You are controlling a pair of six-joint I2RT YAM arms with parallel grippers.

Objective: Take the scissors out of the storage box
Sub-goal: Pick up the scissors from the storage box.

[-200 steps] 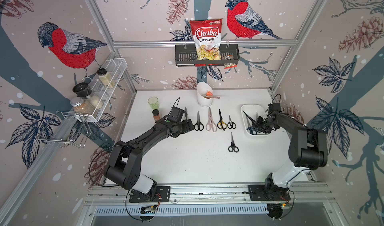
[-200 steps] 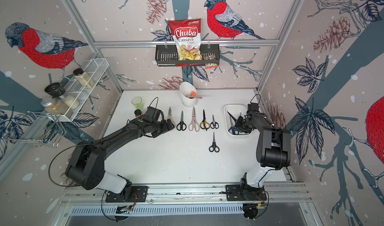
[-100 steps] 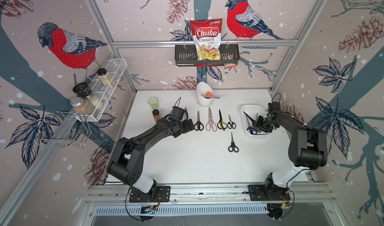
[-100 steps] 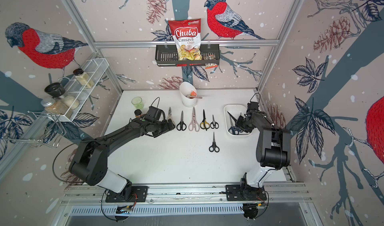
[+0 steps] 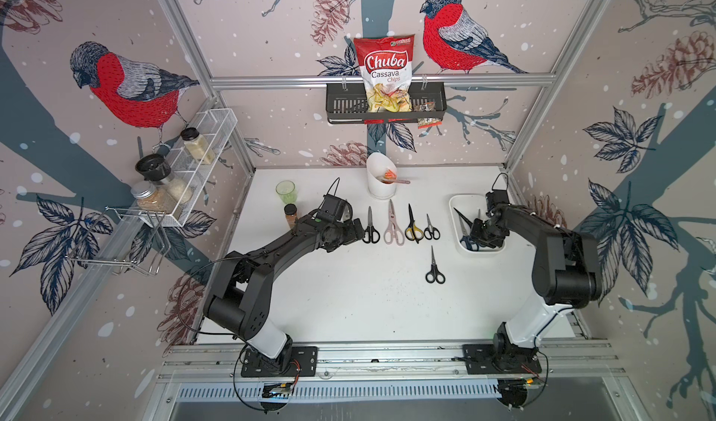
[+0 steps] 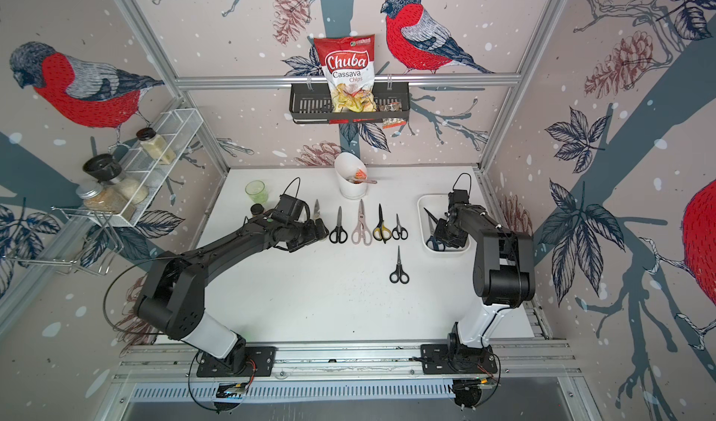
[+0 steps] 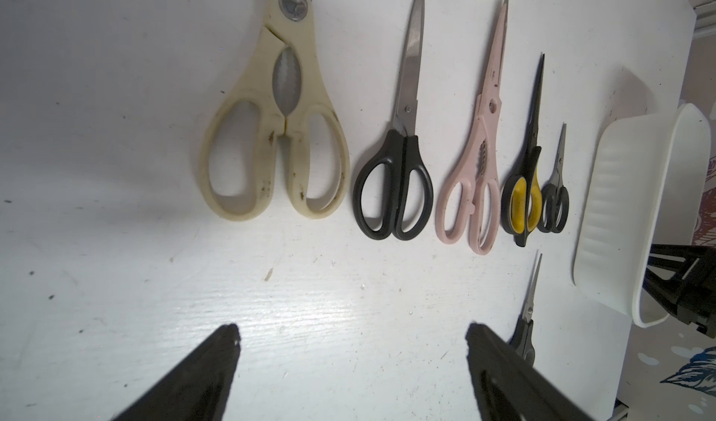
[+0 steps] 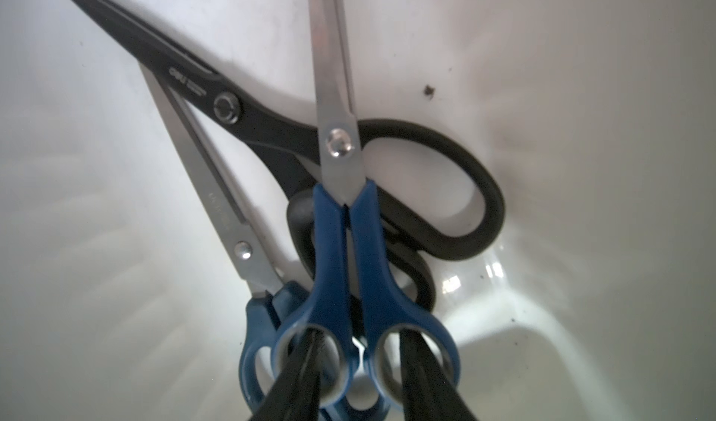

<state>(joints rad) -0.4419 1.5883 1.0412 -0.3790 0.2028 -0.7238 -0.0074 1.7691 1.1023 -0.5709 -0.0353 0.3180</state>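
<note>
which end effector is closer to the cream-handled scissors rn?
Left. The left end effector sits open just beside the cream-handled scissors at the row's end; the right end effector is across the table, down in the storage box at the blue-handled scissors.

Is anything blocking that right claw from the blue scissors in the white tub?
Nothing visible does. The right gripper has its fingertips at the handle loops of the top blue scissors, which lie uncovered over the second blue pair and the black pair in the storage box.
</note>
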